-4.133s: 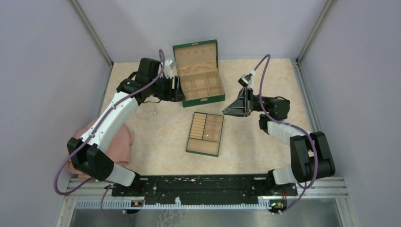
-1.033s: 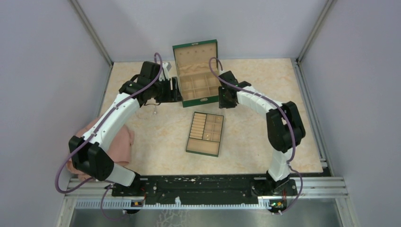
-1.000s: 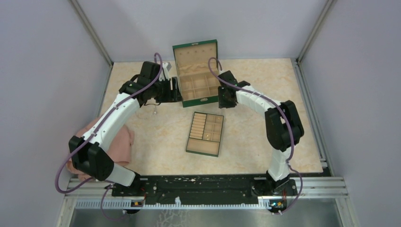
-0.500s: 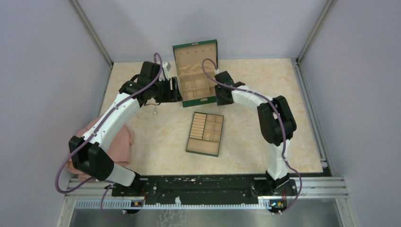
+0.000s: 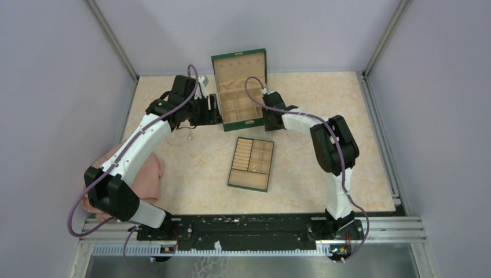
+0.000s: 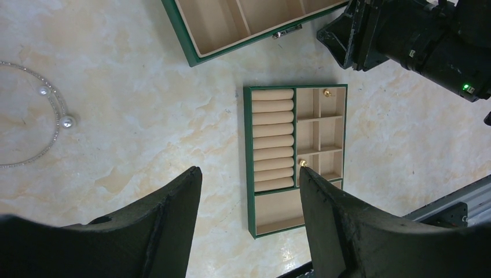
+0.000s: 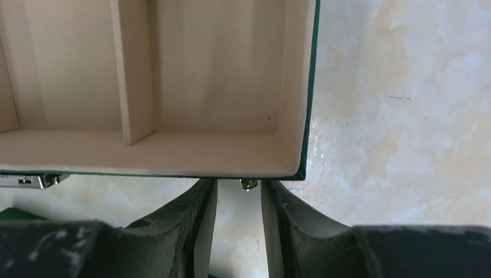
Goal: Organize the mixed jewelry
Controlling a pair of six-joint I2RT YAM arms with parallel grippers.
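The left fingers (image 6: 168, 223) hang spread wide with nothing between them, high over the marbled surface (image 6: 145, 121). Through their gap I look down on the flat divided tray (image 6: 250, 191) in the middle of the left wrist frame. One gold speck (image 6: 326, 92) sits in the tray's upper right cell. A second gold speck (image 6: 301, 163) lies lower down, against the divider beside the row of beige rolls. At the left edge of that frame a thin chain loop (image 6: 51, 136) lies on the surface, well apart from the tray, with two pale beads on it.

The green box (image 5: 240, 95) stands open at the upper middle of the overhead frame, and both arms reach in to it from either side. The right fingers (image 7: 200, 223) are down at its front right corner, parted by only a narrow gap. A tiny gold stud (image 7: 249, 185) lies just outside the box's front wall, in that gap and close to the finger on the right of the frame. The gap is wider than the stud, so I read the fingers as released, not clamped on it. The box cells seen from the right wrist hold nothing I can make out. A pink cloth (image 5: 142, 174) lies at the left edge of the overhead frame.
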